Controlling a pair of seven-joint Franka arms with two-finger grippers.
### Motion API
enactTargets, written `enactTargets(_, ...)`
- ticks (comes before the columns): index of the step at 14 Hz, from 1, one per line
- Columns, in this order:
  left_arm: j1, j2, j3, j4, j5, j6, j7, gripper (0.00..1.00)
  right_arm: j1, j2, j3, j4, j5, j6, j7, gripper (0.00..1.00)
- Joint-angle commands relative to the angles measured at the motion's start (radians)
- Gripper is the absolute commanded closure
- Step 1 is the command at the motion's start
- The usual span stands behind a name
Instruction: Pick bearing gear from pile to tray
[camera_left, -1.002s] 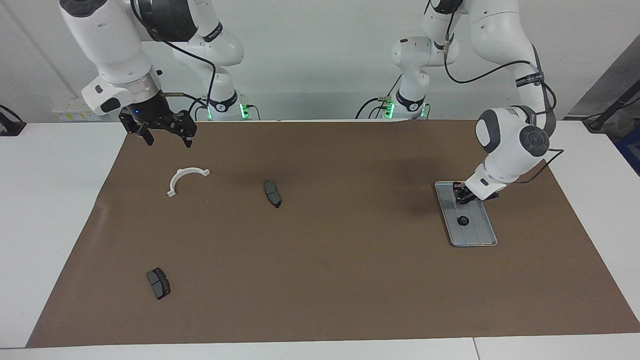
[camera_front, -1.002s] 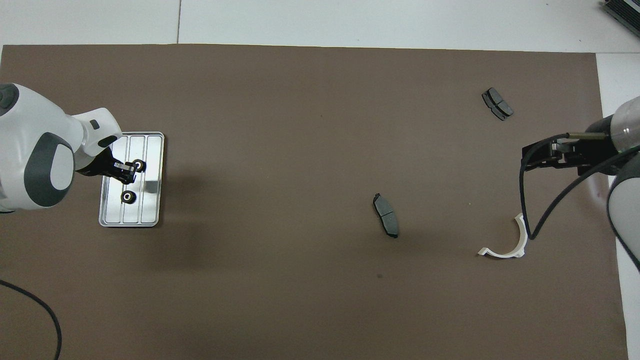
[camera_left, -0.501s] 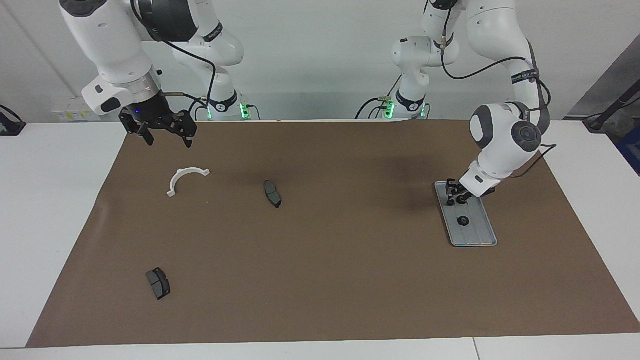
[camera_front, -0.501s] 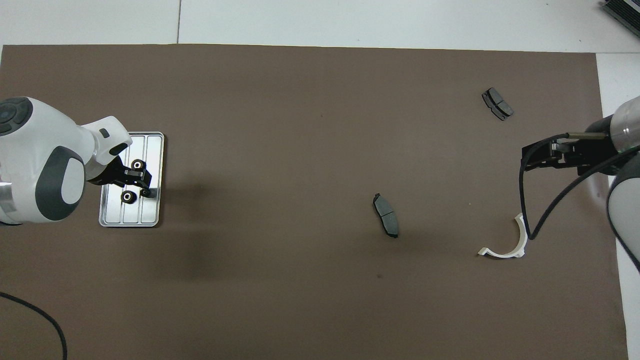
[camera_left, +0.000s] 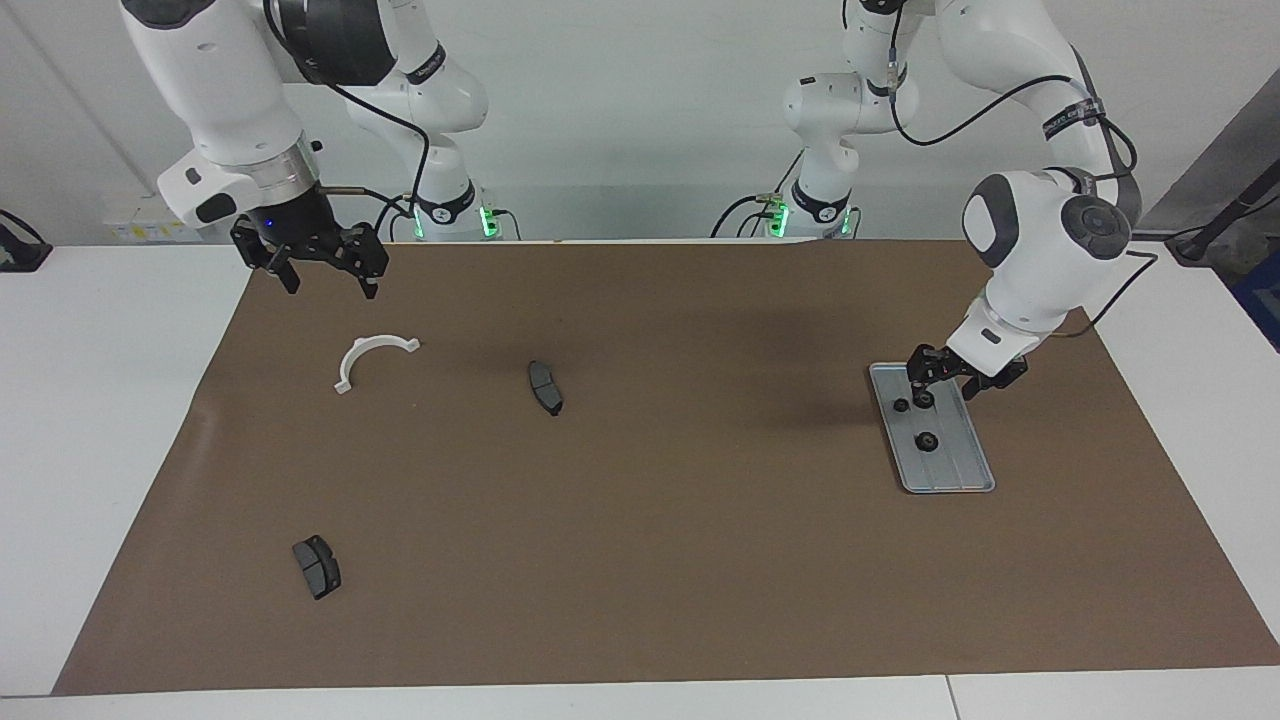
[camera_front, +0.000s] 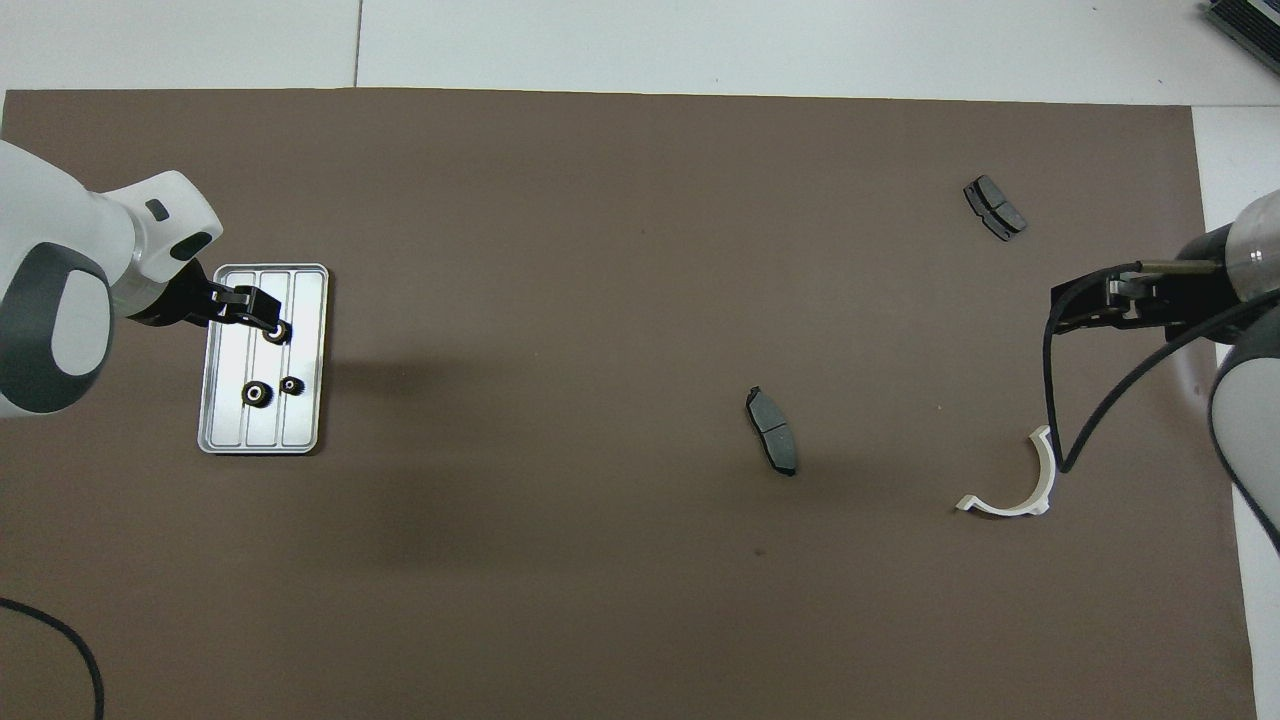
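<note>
The silver tray (camera_left: 955, 470) (camera_front: 300, 430) lies toward the left arm's end of the brown mat. Three small black bearing gears rest in it: one (camera_left: 900, 405) (camera_front: 291, 385), another (camera_left: 925, 400) (camera_front: 257, 394) beside it, and a third (camera_left: 927, 441) (camera_front: 274, 332) farther from the robots. My left gripper (camera_left: 943, 383) (camera_front: 262, 312) hangs open over the tray, holding nothing. My right gripper (camera_left: 325, 280) (camera_front: 1060, 312) waits open above the mat's other end. Of the pile, a white curved bracket (camera_left: 372, 358) (camera_front: 1010, 490) shows.
Two dark grey brake-pad pieces lie on the mat: one (camera_left: 545, 387) (camera_front: 772, 430) near the middle, one (camera_left: 317, 566) (camera_front: 994, 207) farther from the robots toward the right arm's end. White table borders the mat.
My left gripper opened and left a gear in the tray beside another, then lifted a little. The right arm stayed almost still.
</note>
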Motion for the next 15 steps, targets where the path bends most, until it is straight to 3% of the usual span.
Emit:
enactTargets(1, -0.009, 0.0, 0.005, 0.088, 0.005, -0.063, -0.013, 0.0, -0.005, -0.01, 0.006, -0.011, -0.011, 0.017, -0.012, 0.0)
enactTargets(4, -0.011, -0.006, 0.004, 0.183, 0.011, -0.158, -0.013, 0.0, -0.006, -0.005, 0.006, -0.001, 0.003, 0.016, -0.015, 0.0)
enactTargets(15, 0.002, -0.119, 0.012, 0.179, 0.011, -0.177, -0.008, 0.0, -0.005, -0.005, 0.006, -0.001, 0.025, 0.011, 0.002, 0.0)
